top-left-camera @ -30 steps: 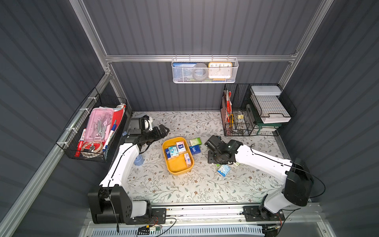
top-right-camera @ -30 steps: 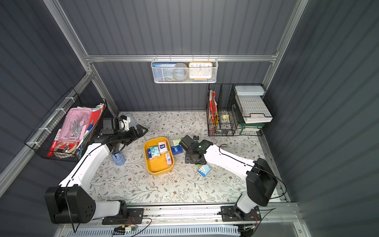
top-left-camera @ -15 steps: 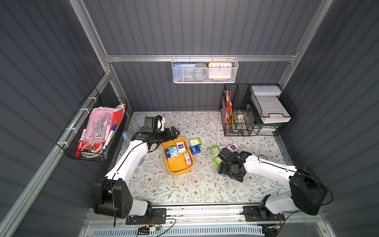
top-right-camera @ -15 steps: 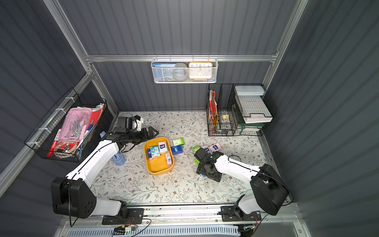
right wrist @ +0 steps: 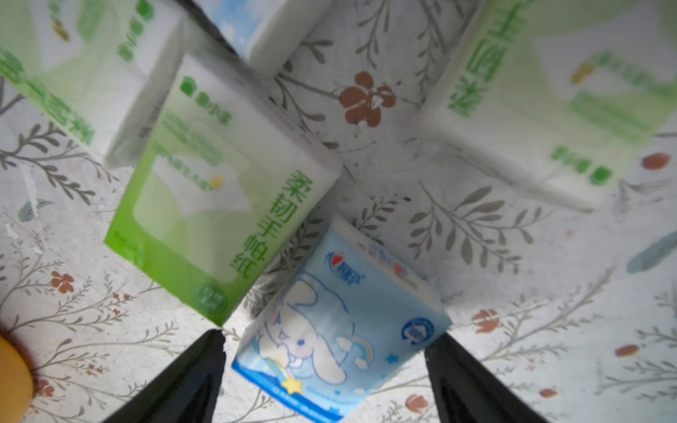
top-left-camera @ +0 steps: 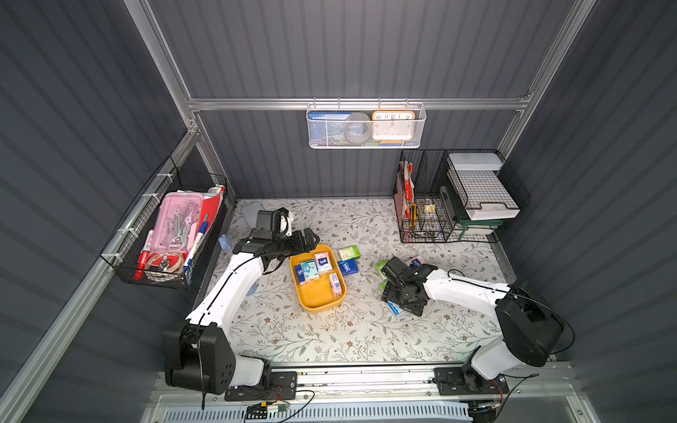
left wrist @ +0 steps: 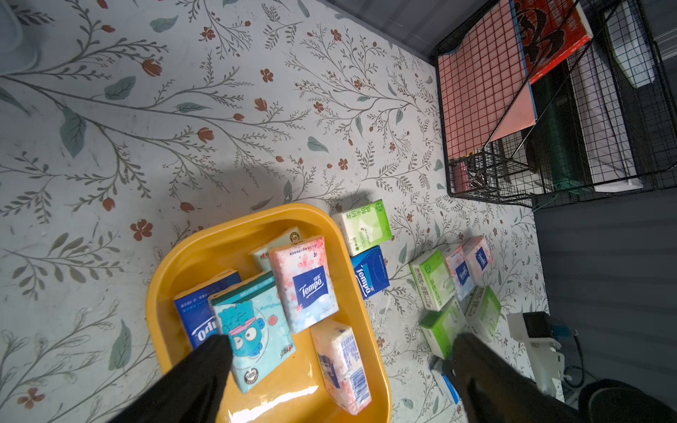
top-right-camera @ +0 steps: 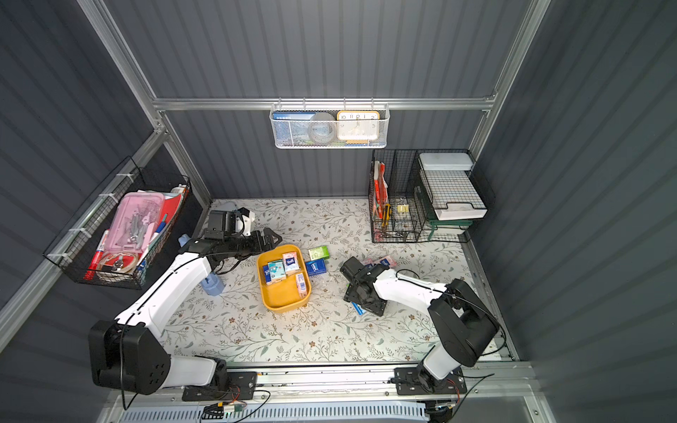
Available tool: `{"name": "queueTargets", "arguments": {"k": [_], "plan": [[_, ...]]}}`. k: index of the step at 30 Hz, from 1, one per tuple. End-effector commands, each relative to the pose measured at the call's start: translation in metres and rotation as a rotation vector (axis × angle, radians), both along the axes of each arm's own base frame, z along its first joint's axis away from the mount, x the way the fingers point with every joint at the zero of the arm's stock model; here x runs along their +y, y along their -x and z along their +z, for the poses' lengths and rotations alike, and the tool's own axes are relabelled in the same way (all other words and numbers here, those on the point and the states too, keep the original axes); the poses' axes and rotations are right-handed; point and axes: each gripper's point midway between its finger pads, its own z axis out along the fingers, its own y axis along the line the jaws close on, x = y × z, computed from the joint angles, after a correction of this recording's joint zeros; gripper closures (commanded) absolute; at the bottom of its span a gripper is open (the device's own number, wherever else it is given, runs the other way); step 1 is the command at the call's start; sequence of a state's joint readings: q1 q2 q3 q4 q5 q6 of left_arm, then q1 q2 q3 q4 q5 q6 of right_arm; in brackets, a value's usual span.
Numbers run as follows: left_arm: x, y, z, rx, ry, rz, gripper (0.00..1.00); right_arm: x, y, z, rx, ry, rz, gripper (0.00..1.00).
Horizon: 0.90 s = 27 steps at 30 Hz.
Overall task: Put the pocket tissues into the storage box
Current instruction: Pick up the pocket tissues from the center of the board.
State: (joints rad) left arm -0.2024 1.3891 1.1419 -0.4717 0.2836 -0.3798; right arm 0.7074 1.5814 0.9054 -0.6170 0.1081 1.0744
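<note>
The yellow storage box (top-left-camera: 318, 301) (top-right-camera: 281, 297) (left wrist: 234, 227) sits mid-table and holds several pocket tissues (top-left-camera: 311, 269). A green packet (top-left-camera: 348, 252) and a dark blue packet (top-left-camera: 348, 267) lie just right of it. More green and pink packets (top-left-camera: 415, 260) lie beside the right arm. My left gripper (top-left-camera: 307, 238) (left wrist: 340, 351) hangs open above the box's far left rim, holding nothing. My right gripper (top-left-camera: 397, 305) (right wrist: 326, 351) points down, open. Its fingers (right wrist: 198, 370) stand on either side of a light blue packet (right wrist: 340, 329) that lies on the table, with green packets (right wrist: 219, 190) just beyond.
A black wire organiser (top-left-camera: 439, 205) stands at the back right. A black wire basket (top-left-camera: 168, 234) hangs on the left wall and a white mesh basket (top-left-camera: 366, 126) on the back wall. A grey-blue case (top-left-camera: 251, 214) lies far left, behind the left arm.
My right arm has shifted a little over the front right cluster and come down over the light blue packet, jaws opening. My left arm has moved right to the box.
</note>
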Motion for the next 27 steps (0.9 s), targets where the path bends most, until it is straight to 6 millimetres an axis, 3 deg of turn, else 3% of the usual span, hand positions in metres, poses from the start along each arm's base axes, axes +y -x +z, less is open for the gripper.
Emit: {"name": "queueTargets", "arguments": {"k": [1,12,18,22,27], "plan": [[0.002,0.003,-0.005,0.007,-0.017,-0.01,0.01,-0.002,-0.003,-0.008,0.006,0.008,-0.033,0.1],[0.005,0.007,-0.002,0.006,-0.03,-0.008,0.01,-0.002,-0.005,-0.021,0.011,0.009,-0.051,0.16],[0.005,0.007,-0.001,0.008,-0.031,-0.011,0.01,-0.002,-0.005,-0.028,0.017,0.002,-0.047,0.35],[0.006,0.007,0.0,0.007,-0.037,-0.008,0.01,-0.002,-0.008,-0.023,-0.001,0.005,-0.032,0.49],[0.007,0.006,-0.005,0.014,-0.041,0.001,0.01,0.001,-0.009,-0.003,-0.016,-0.003,0.024,0.51]]}}
